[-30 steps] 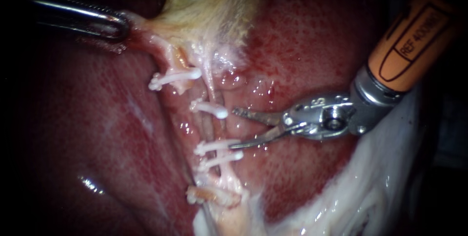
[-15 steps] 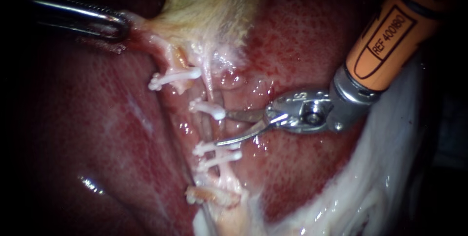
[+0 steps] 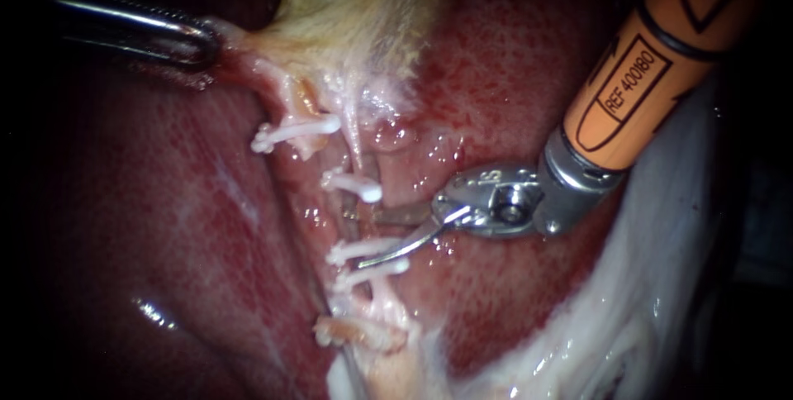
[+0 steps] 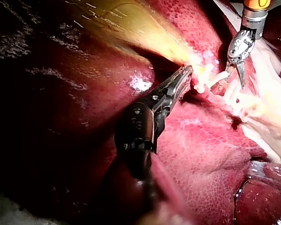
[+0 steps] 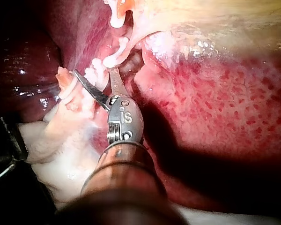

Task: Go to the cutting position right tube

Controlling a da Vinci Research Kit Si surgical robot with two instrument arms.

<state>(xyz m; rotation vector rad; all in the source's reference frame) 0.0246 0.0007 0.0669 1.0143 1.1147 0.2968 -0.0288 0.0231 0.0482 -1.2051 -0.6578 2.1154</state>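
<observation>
Of two slim steel instruments, the left instrument [image 3: 198, 43] has its tool clenched on the pale yellow gallbladder [image 3: 347, 11], while the right instrument [image 3: 366, 239] holds its bladed tool agape at the thin pink right tube [image 3: 353, 222] amid four white clips [image 3: 363, 188].

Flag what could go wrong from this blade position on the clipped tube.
1. The lower blade of the right tool lies against a white clip; closing may strike or dislodge it rather than cut the tube cleanly.
2. The left tool holds the gallbladder stretched; a slip could shift the tube between the open blades.
</observation>
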